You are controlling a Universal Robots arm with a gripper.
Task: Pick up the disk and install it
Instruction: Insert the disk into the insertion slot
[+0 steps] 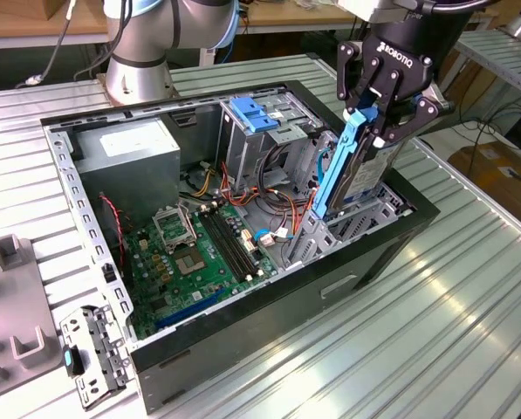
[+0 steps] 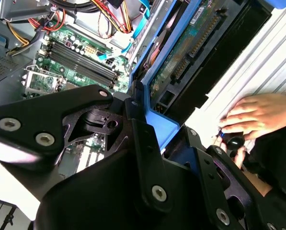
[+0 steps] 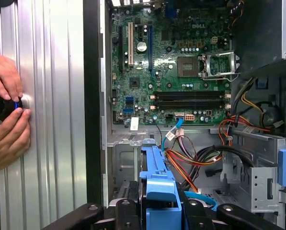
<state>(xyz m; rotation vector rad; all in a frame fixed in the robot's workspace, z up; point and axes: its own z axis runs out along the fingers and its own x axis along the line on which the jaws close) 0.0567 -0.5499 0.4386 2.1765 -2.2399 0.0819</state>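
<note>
grips the disk (image 1: 365, 179) in the pincer (image 1: 372, 127), clenched on its upper end, over the exterior view's right end of the open computer case (image 1: 269, 305). holds it on edge and tilted, blue side rail (image 1: 334, 170) turned outward, lower end down at the mouth of the metal drive bay (image 1: 384, 202); cannot tell whether seated there. in the second wrist view, same disk (image 2: 181, 60) with green circuit side showing, just past the black fingers (image 2: 135, 112); in the first wrist view, blue rail end of it (image 3: 158, 184) between them. elsewhere inside the case: green motherboard (image 1: 199, 253), grey power supply box (image 1: 125, 148) in the far corner, blue latch (image 1: 258, 113) atop the taller cage, red, orange and yellow cables (image 1: 243, 188) between. all of it on a ribbed metal table (image 1: 435, 332). beside the case, in both wrist views, a person's hands (image 3: 6, 139) around a small black knob (image 3: 1, 106). near the case's corner at the exterior view's left, a loose grey panel (image 1: 90, 353) flat on the table.
</note>
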